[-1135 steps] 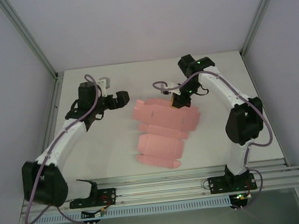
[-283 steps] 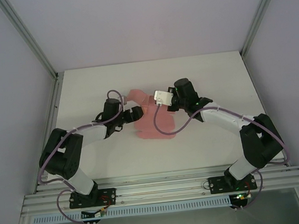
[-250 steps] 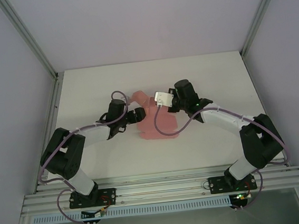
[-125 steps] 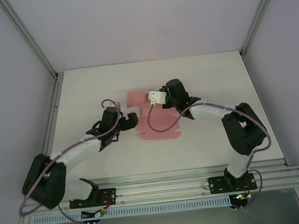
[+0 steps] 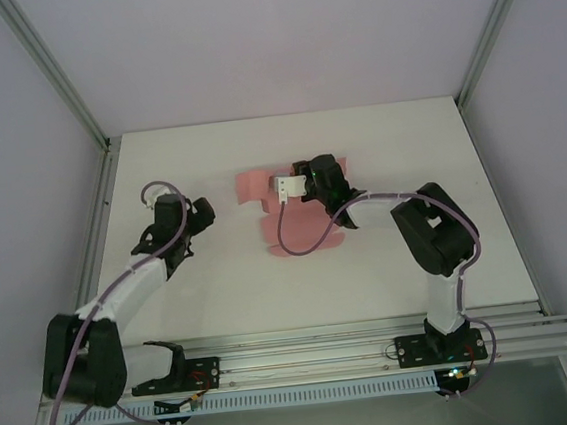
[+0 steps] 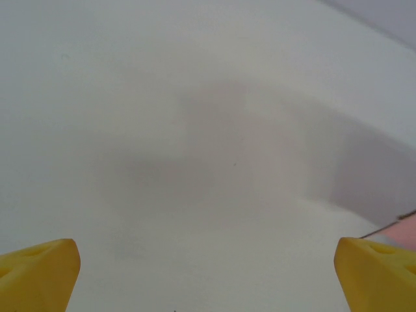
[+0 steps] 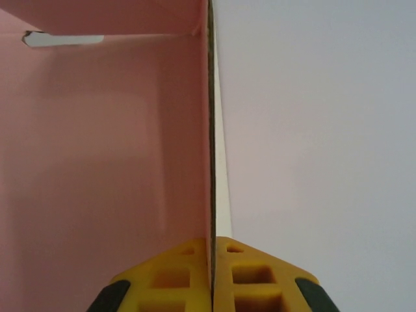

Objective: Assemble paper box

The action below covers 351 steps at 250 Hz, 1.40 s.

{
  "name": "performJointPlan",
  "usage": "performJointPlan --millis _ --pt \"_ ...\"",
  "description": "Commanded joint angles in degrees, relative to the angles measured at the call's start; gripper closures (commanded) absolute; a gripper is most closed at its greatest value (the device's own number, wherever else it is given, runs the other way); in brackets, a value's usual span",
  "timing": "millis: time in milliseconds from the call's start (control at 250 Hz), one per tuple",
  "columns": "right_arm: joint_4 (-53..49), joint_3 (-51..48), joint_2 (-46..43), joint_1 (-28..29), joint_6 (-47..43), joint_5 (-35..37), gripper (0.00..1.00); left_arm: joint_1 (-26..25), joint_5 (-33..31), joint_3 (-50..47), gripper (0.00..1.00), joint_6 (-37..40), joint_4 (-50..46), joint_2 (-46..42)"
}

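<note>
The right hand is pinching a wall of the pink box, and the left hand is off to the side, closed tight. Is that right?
Not quite: the left hand is open, its yellow fingertips far apart in the left wrist view. The right hand does pinch a wall of the pink box, with the left hand off to the side.

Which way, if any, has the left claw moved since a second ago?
Yes. The left claw has drawn back leftward, away from the pink paperboard box and nearer the metal rail at the table's left edge.
</note>
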Motion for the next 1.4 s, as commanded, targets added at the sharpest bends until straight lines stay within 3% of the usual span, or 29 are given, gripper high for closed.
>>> performJointPlan --millis 0,176,339,531,755,990,1066,1202,1398 --pt "1.01 4.53 1.06 -0.26 -3.32 -2.50 1.00 1.86 1.87 5.17 0.00 -0.95 1.26 3.87" --pt "-1.44 5.99 1.68 -0.31 -6.62 -1.87 1.00 2.39 3.01 8.71 0.00 -0.37 2.45 9.42" --pt "-0.05 4.74 2.97 -0.02 -10.52 4.00 1.00 2.82 2.84 10.51 0.00 -0.19 3.55 14.06" --pt "4.76 -1.64 3.37 0.79 -6.64 8.68 1.00 3.62 3.47 12.70 0.00 -1.69 6.18 19.41" --pt "8.26 -6.58 3.71 1.47 -4.15 8.96 1.00 3.74 13.17 20.47 0.00 0.91 10.75 30.27" --pt "5.58 -5.34 3.94 1.49 -1.37 8.21 1.00 2.80 28.35 28.90 0.08 5.28 12.15 39.84" --pt "4.29 -4.83 3.64 1.46 -0.10 7.81 1.00 1.74 32.86 29.04 0.14 8.03 13.00 40.89" --pt "1.86 -4.82 2.86 1.43 0.64 7.21 1.00 -0.98 35.38 27.13 0.21 11.84 14.44 41.03" --pt "1.08 -5.23 2.14 1.47 1.41 7.16 1.00 -3.20 44.25 23.51 0.28 12.24 22.31 40.27"
